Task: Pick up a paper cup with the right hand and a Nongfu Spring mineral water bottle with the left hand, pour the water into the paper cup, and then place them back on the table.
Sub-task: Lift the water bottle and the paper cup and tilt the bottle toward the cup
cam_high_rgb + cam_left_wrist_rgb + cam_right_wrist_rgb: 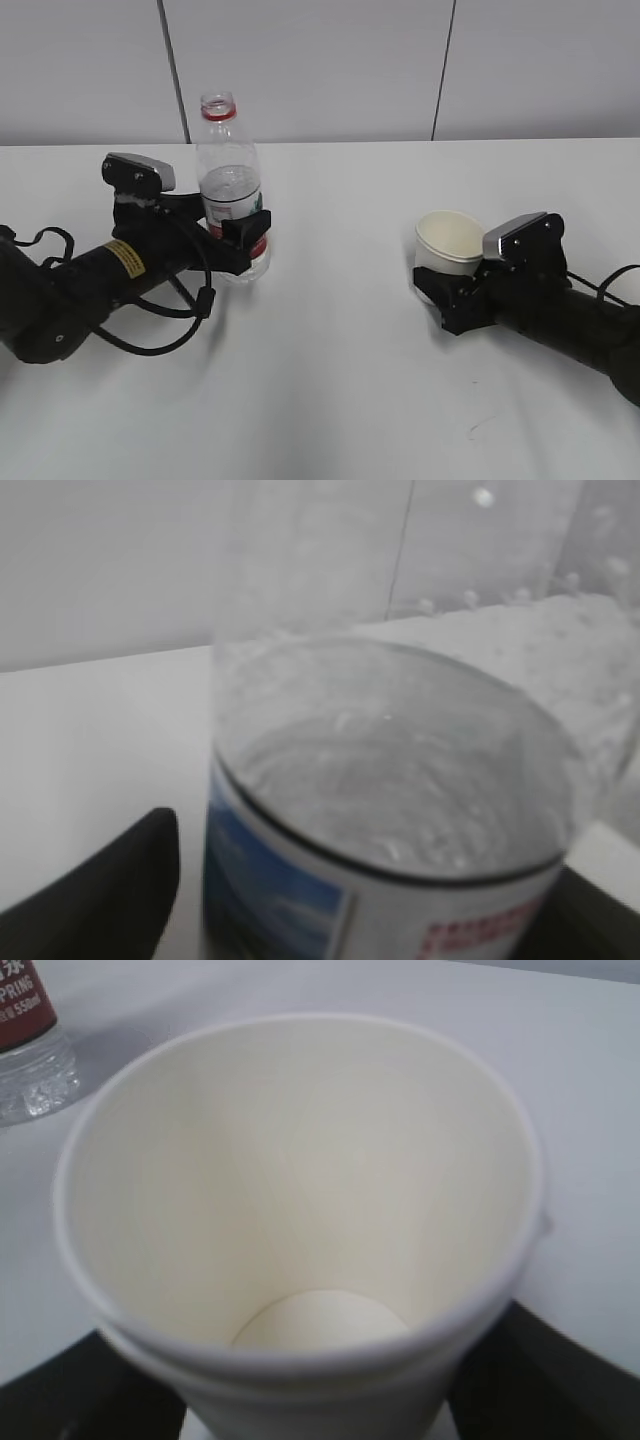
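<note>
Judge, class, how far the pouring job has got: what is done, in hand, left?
Done: the right hand grips the paper cup; whether it has left the table is unclear. In hand: the left hand is closing on the bottle, which still stands on the table. Left: lifting the bottle and pouring, since the cup looks dry, then setting both back.

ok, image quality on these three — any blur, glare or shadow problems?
Exterior view: sharp, even light, soft shadows on the table, no glare. Left wrist view: the bottle fills the frame and is out of focus, its label smeared; droplets on the plastic blur into pale spots. Right wrist view: the paper cup is close and slightly soft at the rim, evenly lit, inside looks empty.
</note>
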